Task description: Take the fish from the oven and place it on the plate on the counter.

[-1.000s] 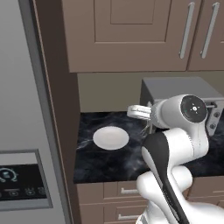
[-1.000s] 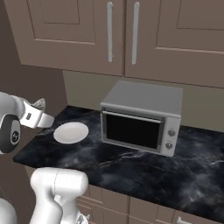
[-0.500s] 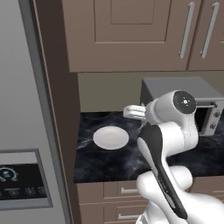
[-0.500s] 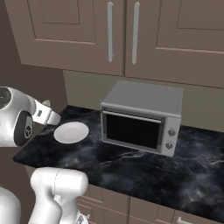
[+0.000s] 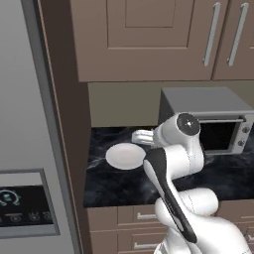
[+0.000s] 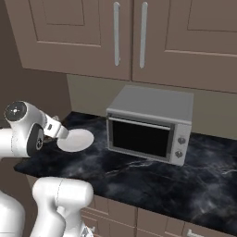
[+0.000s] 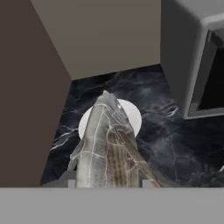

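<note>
The silvery-grey fish (image 7: 107,148) fills the lower middle of the hand view, head pointing away, and my gripper (image 5: 141,136) is shut on it. It hangs above the near edge of the round white plate (image 7: 131,116). The plate (image 5: 125,156) lies at the left end of the black marble counter (image 5: 114,184). Seen from the right base, the gripper (image 6: 57,131) sits just left of the plate (image 6: 77,140), a little above it. The fish hides the fingertips in the hand view. The oven is in view.
A small grey countertop oven (image 6: 152,125) with a dark glass door stands right of the plate. A tall brown panel (image 5: 64,124) and a grey fridge (image 5: 25,149) close off the counter's left end. Wall cabinets (image 6: 129,37) hang overhead.
The arm has swung left and lower, bringing the gripper and fish to the plate's edge. The grip has not changed.
</note>
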